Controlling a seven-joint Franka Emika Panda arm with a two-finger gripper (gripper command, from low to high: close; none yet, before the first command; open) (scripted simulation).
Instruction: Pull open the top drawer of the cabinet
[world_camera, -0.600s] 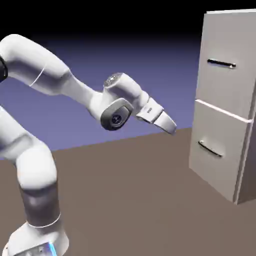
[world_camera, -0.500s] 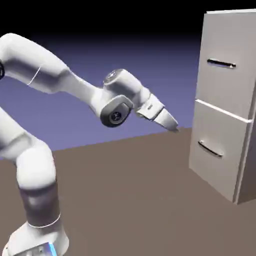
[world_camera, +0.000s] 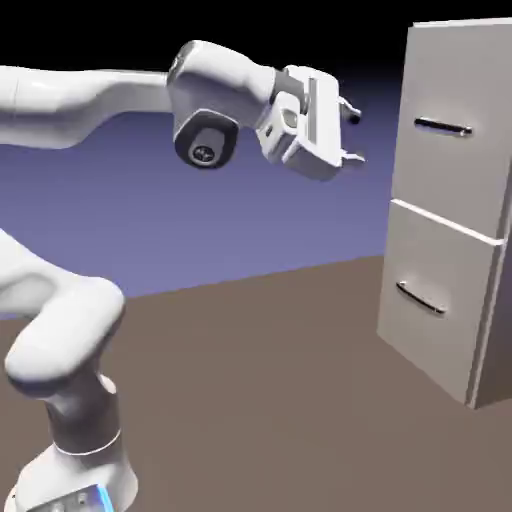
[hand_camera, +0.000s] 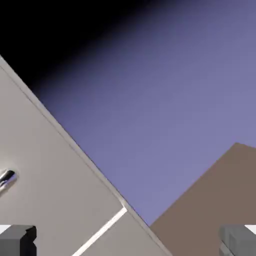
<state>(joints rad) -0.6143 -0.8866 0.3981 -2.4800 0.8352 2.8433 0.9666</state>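
The tall light grey cabinet (world_camera: 455, 200) stands at the exterior view's right. Its top drawer (world_camera: 450, 165) is flush with the front, and its dark bar handle (world_camera: 443, 127) is untouched. My gripper (world_camera: 352, 135) hangs in the air to the left of that handle, at about its height and clearly apart from it. It is open with nothing between the fingers (world_camera: 354, 157). In the hand view the cabinet appears tilted; the top drawer (hand_camera: 45, 190) fills the lower left, and only the handle's end (hand_camera: 6, 179) shows at the left edge. Both fingertips (hand_camera: 17, 239) sit wide apart.
The lower drawer (world_camera: 430, 300) with its own dark handle (world_camera: 420, 298) sits under a pale seam (hand_camera: 100, 232). The brown table (world_camera: 260, 400) stretches between the robot's base and the cabinet, and also shows in the hand view (hand_camera: 210, 200).
The arm has swung up; the gripper rose from about the height of the seam between the drawers to the top handle's level, turned toward the cabinet, and its fingers now stand apart.
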